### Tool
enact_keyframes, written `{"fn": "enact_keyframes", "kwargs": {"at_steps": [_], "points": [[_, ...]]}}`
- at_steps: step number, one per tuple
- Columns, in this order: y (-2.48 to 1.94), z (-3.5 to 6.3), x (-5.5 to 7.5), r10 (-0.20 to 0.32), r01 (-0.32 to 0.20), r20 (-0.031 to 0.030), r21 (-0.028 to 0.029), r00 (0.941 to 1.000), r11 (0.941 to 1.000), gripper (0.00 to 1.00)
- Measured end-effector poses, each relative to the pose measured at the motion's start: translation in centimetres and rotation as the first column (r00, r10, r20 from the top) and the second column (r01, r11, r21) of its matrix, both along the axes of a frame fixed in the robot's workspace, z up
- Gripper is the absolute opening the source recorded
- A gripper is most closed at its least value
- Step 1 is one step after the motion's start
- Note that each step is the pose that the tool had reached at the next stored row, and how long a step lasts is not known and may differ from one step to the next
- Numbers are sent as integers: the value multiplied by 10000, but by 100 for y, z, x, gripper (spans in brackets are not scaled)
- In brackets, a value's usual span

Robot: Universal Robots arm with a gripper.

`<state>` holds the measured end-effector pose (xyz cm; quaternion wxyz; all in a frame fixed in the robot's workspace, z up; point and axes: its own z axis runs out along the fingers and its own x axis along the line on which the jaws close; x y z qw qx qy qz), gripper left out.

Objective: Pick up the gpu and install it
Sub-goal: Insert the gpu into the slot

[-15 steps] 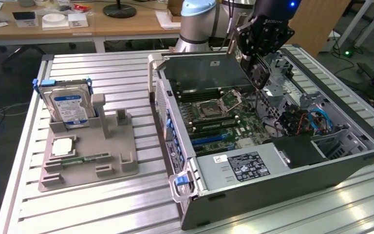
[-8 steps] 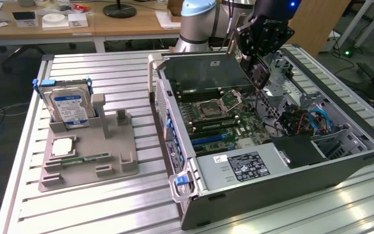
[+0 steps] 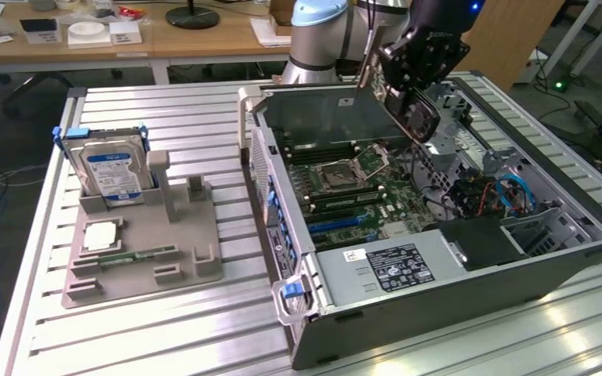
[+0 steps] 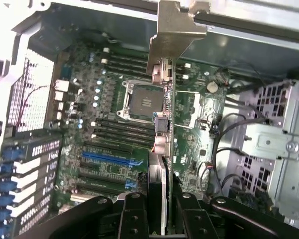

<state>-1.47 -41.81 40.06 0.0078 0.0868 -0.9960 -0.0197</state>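
We see the gripper [image 4: 159, 198] clamped on the gpu [image 4: 163, 117], which is held edge-on well above the motherboard [image 4: 109, 124] of the open computer case [image 3: 437, 313], its long axis running away from the fingers and its pale bracket [image 4: 175, 35] farthest out.

Silver-grey arm [image 3: 320, 48] with pale blue joint cap [image 3: 317, 9], black end effector [image 3: 407, 94], small blue light [image 3: 475, 6]

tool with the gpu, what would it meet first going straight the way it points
Likely the motherboard: the tool points down into the open case, so the held gpu would touch it first; depth unclear.
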Motion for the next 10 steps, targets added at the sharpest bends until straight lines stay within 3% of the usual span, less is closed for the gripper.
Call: {"fn": "enact_keyframes", "kwargs": {"at_steps": [5, 6, 8, 9, 10], "points": [[0, -1, 0, 891, -891, 0, 1, 9960, 9960, 27], [0, -1, 0, 1328, -1328, 0, 0, 9911, 9911, 27], [0, -1, 0, 2500, -2500, 0, 1, 9683, 9683, 27], [0, -2, 0, 3081, -3081, 0, 1, 9513, 9513, 27], [0, -2, 0, 3251, -3251, 0, 1, 9457, 9457, 27]]}}
